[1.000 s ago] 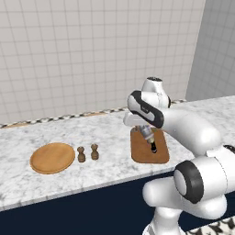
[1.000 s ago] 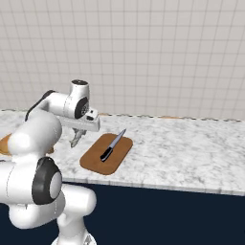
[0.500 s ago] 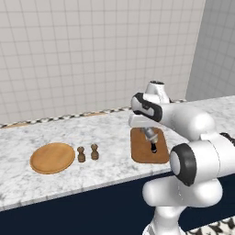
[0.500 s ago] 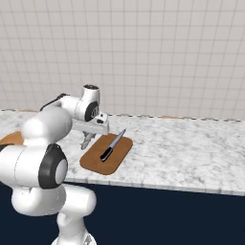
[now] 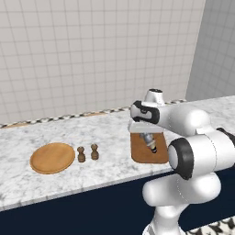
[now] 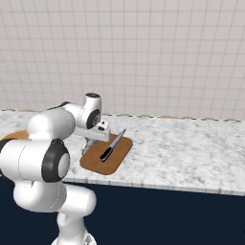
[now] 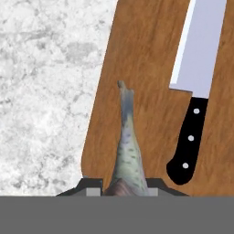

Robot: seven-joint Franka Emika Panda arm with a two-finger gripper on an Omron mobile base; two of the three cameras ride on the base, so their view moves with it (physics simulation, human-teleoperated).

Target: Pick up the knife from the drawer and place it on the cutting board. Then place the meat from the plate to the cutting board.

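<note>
On a marble counter before a white tiled wall, the round plate lies at far left in the left base view with nothing showing on it, and two small brown shakers stand just beside it to the right. Farther right, well apart from the plate, the board lies near the counter's front edge beneath the arm's lowered hand. In the hand view the gripper is clamped on the meat, a pale, speckled, fish-like piece that runs up from between the finger tips and narrows to a thin tail over the board's left half; whether it touches the wood cannot be told. To its right on the same board, the knife lies flat, black three-riveted handle toward the gripper and blade pointing away, close to the meat but apart from it. From the right base view the knife lies diagonally across the board, just right of the gripper.
</note>
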